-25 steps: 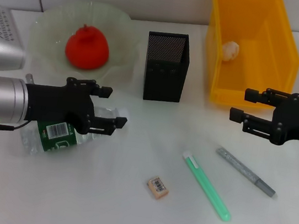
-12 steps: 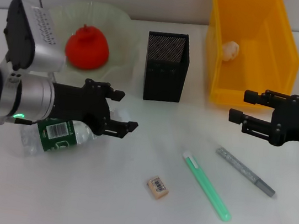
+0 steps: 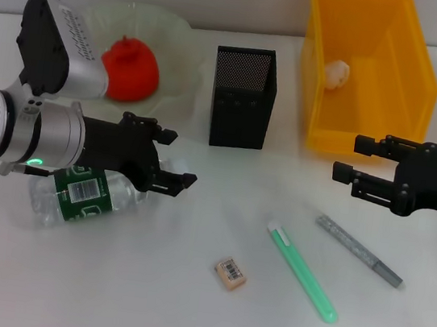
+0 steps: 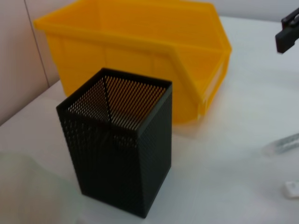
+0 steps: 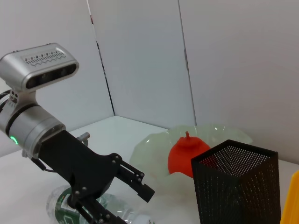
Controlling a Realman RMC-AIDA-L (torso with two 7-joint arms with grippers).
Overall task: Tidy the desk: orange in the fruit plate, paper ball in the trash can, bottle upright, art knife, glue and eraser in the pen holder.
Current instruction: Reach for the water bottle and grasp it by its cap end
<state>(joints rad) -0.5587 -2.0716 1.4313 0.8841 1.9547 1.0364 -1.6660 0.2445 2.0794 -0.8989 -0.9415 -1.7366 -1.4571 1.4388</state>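
Desk holds one bottle, one eraser, one orange.

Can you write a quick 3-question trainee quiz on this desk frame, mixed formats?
1. True or false: the bottle is standing upright.
2. Multiple choice: where is the paper ball? A) on the table by the eraser B) inside the yellow bin C) in the pen holder
3. Fill in: the red-orange fruit sits in the ____.

Key:
1. False. It lies on its side under the left pincer, whose fingers are open. The right pincer, also open, hovers near the bin.
2. B
3. Fruit plate.
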